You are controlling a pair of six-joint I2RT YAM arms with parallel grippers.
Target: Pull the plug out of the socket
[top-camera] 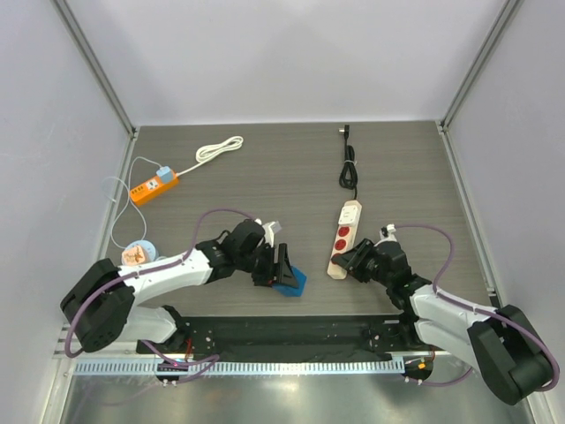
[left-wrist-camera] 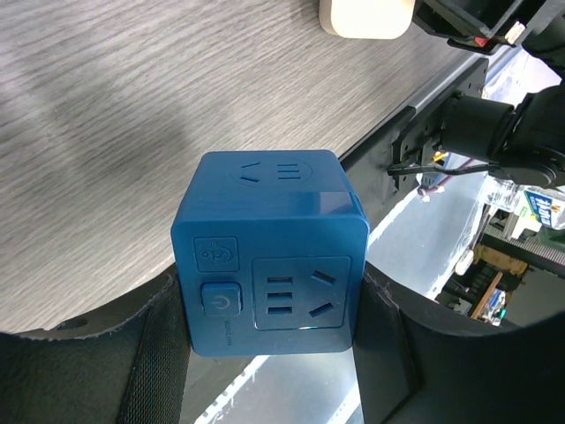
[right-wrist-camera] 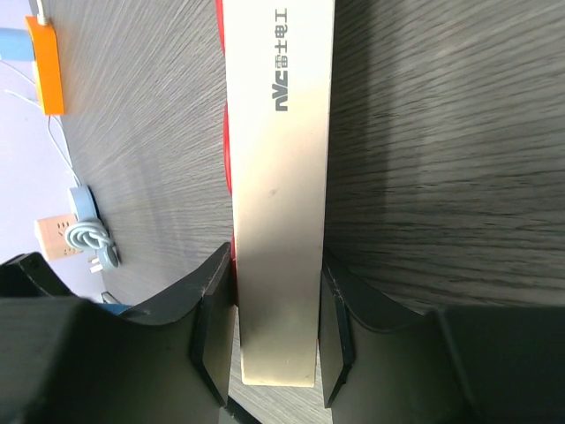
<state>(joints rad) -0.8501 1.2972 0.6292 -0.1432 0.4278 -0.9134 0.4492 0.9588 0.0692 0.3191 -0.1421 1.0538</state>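
Grey wood table (top-camera: pixel 265 168) | right gripper (right-wrist-camera: pixel 276 327) clamps strip (right-wrist-camera: pixel 278 177) at its near end, bracing it | left gripper (left-wrist-camera: pixel 269 349) clamps blue cube plug (left-wrist-camera: pixel 269 252), just left of strip, apart: looks unplugged

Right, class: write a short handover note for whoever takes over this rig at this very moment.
Left gripper: shut on the blue cube plug, near the table's front edge.
Right gripper: shut on the near end of the beige power strip, which is tipped up on the table.
Done: the cube is off the strip, with bare table between them in the top view.
Left: probably only to set the cube down and open both grippers.
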